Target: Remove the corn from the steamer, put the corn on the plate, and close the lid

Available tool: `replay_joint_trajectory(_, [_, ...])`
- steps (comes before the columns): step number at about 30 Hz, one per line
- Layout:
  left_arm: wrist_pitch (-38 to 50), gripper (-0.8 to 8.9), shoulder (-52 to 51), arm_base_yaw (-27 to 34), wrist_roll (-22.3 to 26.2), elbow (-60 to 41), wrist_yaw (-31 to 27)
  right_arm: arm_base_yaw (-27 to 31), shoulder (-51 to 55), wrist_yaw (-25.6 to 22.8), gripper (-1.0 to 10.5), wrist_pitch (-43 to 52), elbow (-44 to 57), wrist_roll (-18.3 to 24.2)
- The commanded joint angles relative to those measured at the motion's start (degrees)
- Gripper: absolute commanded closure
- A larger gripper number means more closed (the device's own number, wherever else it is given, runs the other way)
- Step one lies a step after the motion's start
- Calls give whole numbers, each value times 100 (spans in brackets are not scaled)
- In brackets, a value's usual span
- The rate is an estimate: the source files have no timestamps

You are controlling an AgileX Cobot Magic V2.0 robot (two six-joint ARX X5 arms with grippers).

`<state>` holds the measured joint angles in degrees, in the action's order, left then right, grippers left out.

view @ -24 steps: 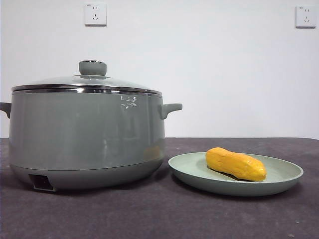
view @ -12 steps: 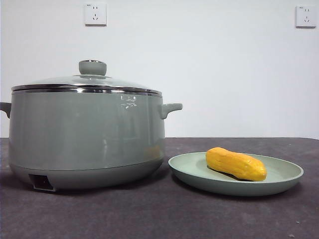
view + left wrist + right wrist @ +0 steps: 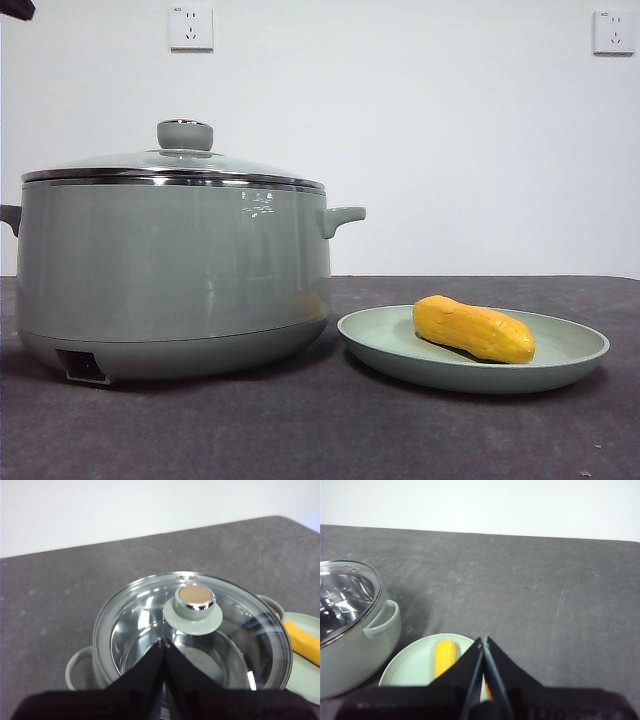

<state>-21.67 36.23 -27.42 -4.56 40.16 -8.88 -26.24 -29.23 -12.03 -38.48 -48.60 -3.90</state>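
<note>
Front view: lid (image 3: pixel 172 165) sits closed on steamer (image 3: pixel 172 275); corn (image 3: pixel 473 329) lies in plate (image 3: pixel 473 352), just beside steamer on table (image 3: pixel 300 430).
Left wrist view: left gripper (image 3: pixel 163 642) above lid, jaws closed together, empty; steamer interior looks bare.
Right wrist view: right gripper (image 3: pixel 484 641) above plate, jaws pressed together, holding nothing.

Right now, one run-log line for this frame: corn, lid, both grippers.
corn: lying on plate | lid: seated on steamer | left gripper: shut, empty, above lid | right gripper: shut, empty, above plate
</note>
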Motion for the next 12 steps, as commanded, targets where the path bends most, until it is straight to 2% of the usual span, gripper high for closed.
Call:
replay_joint_trajectory(1, [11,817,35,-11,-28,-13,-4,-7,11,-33,945,39,48,-72])
replay_joint_trajectory(5, [2,817,50,-11,-28,-13,-7,-9,9,-28,945,37,48,-72])
replay_joint_trajectory(6, [-26,817,48,-11,44,-11,-9,-9,9,-26,945,35,48,-72])
replay_joint_trajectory(8, [-140,817,-96,13,612,-13,-109,-7,4,-28,945,33,48,-72])
replay_joint_trajectory(12, [-428,817,-787,321,739,-81,-138,-7,4,-31,945,28,48,-72])
